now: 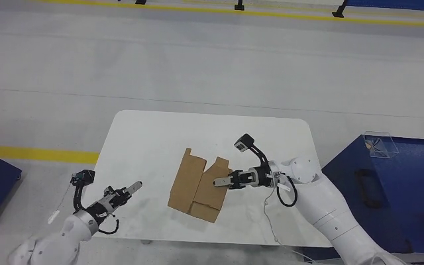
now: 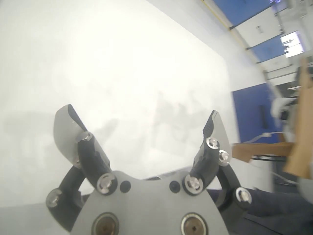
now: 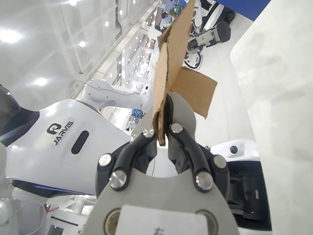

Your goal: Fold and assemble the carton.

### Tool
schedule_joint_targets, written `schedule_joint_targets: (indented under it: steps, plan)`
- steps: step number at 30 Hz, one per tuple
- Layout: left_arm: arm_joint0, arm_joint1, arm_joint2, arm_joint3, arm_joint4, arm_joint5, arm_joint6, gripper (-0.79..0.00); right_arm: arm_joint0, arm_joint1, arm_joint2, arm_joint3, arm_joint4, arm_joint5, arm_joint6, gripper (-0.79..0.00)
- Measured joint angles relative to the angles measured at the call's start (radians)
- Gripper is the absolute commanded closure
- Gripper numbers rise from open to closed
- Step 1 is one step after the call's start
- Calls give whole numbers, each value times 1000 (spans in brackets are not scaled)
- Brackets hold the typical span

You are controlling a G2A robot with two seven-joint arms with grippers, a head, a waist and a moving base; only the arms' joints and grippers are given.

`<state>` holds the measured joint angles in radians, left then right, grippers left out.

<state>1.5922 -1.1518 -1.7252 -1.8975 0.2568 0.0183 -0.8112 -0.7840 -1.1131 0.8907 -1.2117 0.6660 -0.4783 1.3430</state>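
A flat brown carton [image 1: 199, 185] is held tilted above the white table [image 1: 146, 146], its flaps spread. My right gripper [image 1: 218, 183] is shut on the carton's right edge; in the right wrist view the carton [image 3: 171, 57] rises edge-on from between the fingers [image 3: 182, 113], a flap sticking out sideways. My left gripper [image 1: 136, 186] hovers over the table's front left part, well left of the carton, open with nothing in it. In the left wrist view its fingers [image 2: 215, 128] stand wide apart over bare tabletop, and the carton [image 2: 297, 133] shows off to the side.
The table's front edge [image 1: 199, 240] lies just below both arms. A blue cabinet [image 1: 371, 185] with a clear plastic holder [image 1: 381, 142] stands to the right of the table. Grey floor with yellow lines surrounds it.
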Motion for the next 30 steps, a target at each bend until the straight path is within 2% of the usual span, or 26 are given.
schedule_joint_targets:
  steps: [3,6,9,11,13,15,16,17,18,21,22,23,26,28,29,30]
  plan:
    - [-74,2,-1,64,-264,87,-184,-785,12,-8,-25,-4,-15,9,7,0]
    - [-148,5,31,156,-494,184,-370,-785,27,-19,-57,-6,-37,14,12,0]
    - [-208,10,75,226,-565,206,-490,-785,40,-30,-89,3,-58,9,8,0]
    - [-219,10,100,235,-568,186,-504,-779,47,-36,-104,12,-63,5,4,0]
    - [-214,10,127,220,-579,147,-513,-720,54,-43,-119,22,-62,2,0,0]
    - [-200,11,140,199,-586,101,-507,-474,62,-50,-133,24,-56,3,2,0]
    - [-192,11,144,189,-587,80,-503,-400,64,-52,-138,23,-53,3,2,0]
    - [-181,11,149,176,-587,54,-497,-385,67,-54,-144,23,-49,4,3,0]
    - [-174,12,151,169,-587,37,-493,-323,69,-55,-146,24,-48,3,2,0]
    - [-156,15,156,155,-581,9,-482,-225,73,-58,-153,30,-41,2,1,0]
    - [-153,17,157,153,-581,7,-478,-55,74,-59,-154,30,-39,3,2,0]
    - [-151,18,158,150,-581,5,-475,-28,75,-59,-155,31,-35,3,2,0]
    - [-151,22,157,155,-588,6,-470,-117,74,-59,-157,21,-19,6,5,0]
    - [-157,24,156,162,-595,13,-469,-314,72,-57,-153,10,-13,7,6,0]
    - [-162,26,156,167,-598,16,-470,-357,70,-55,-149,6,-9,7,6,0]
    - [-165,27,155,171,-600,17,-470,-434,68,-53,-144,6,-6,7,6,0]
